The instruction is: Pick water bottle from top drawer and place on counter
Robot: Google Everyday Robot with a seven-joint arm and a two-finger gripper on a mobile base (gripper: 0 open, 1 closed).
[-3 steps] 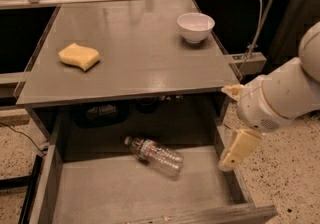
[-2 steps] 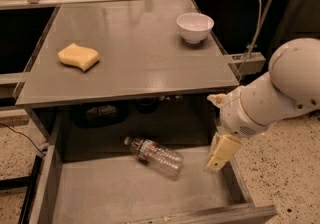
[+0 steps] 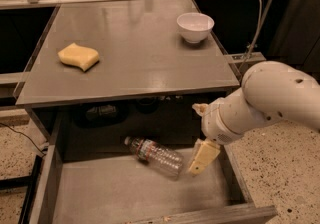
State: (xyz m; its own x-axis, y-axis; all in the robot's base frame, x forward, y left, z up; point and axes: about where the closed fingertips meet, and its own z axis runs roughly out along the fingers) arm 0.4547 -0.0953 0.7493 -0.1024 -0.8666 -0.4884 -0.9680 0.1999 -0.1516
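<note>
The water bottle lies on its side on the floor of the open top drawer, cap toward the back left. My gripper hangs over the drawer's right side, just right of the bottle's base. Its two cream fingers are spread apart and hold nothing; the lower fingertip is close beside the bottle. The white arm reaches in from the right. The counter lies above the drawer.
A yellow sponge lies on the counter's left side and a white bowl stands at its back right. Dark objects sit in the shadow under the counter at the drawer's back. A cable and post stand at the far right.
My arm and gripper have moved left and down, from outside the drawer's right wall to just beside the bottle. The bottle has not moved.
</note>
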